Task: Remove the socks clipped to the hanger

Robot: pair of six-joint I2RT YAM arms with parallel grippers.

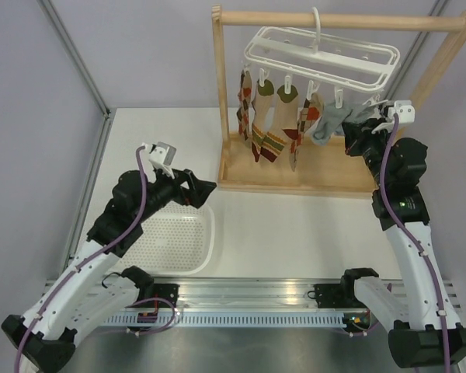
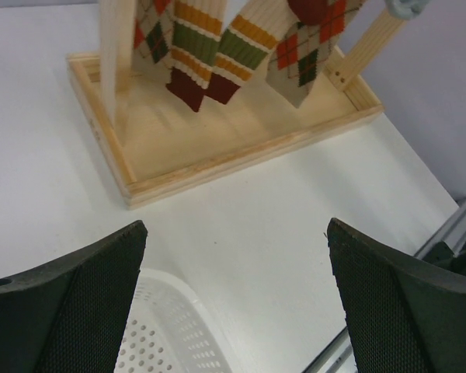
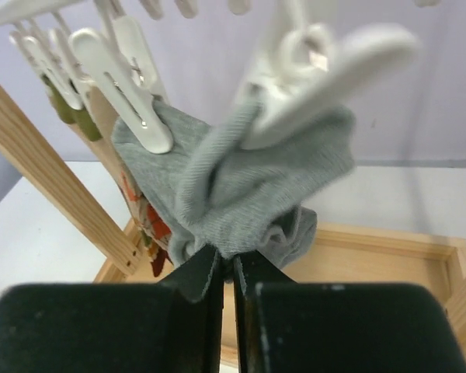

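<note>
The white hanger (image 1: 318, 50) hangs by its hook from a wooden rail, with several patterned socks (image 1: 268, 124) and grey socks (image 1: 330, 120) clipped under it. My right gripper (image 3: 229, 264) is shut on the lower end of a grey sock (image 3: 248, 179), which is still held at its top by a white clip (image 3: 326, 78). A second grey sock hangs beside it from another clip (image 3: 128, 93). In the top view the right gripper (image 1: 357, 132) is at the hanger's right end. My left gripper (image 2: 237, 233) is open and holds nothing, over the table by the basket, apart from the socks (image 2: 217, 54).
The wooden rack's tray base (image 2: 241, 148) lies under the socks, with a slanted wooden post (image 3: 54, 186) left of the right gripper. A white perforated basket (image 1: 175, 237) sits at the left front under the left arm. A metal rail (image 1: 248, 299) runs along the near edge.
</note>
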